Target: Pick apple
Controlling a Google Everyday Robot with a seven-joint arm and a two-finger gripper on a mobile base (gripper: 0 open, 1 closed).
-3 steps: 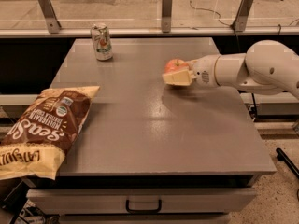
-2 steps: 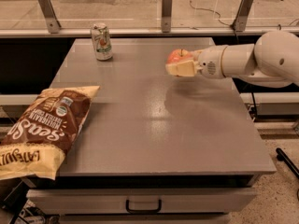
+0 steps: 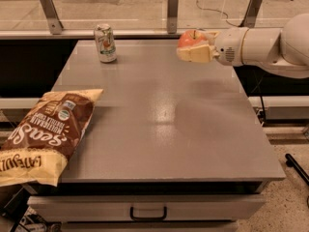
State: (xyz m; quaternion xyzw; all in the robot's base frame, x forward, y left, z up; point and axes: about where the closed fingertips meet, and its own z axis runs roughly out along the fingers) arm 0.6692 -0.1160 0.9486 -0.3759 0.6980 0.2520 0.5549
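The apple [image 3: 189, 37] is small, round and orange-red with a short dark stem. It is held in my gripper [image 3: 195, 46], whose pale fingers [image 3: 194, 55] are shut on it. The gripper holds the apple in the air well above the grey table [image 3: 159, 115], over its back right part. My white arm [image 3: 263, 45] comes in from the right edge of the view.
A drink can [image 3: 105, 43] stands upright at the table's back left. A brown and yellow chip bag [image 3: 46, 134] lies over the table's front left edge. A drawer with a handle [image 3: 147, 211] sits under the table front. A railing with metal posts [image 3: 172, 6] runs behind.
The gripper has lifted the apple up off the table. The can and bag have not moved.
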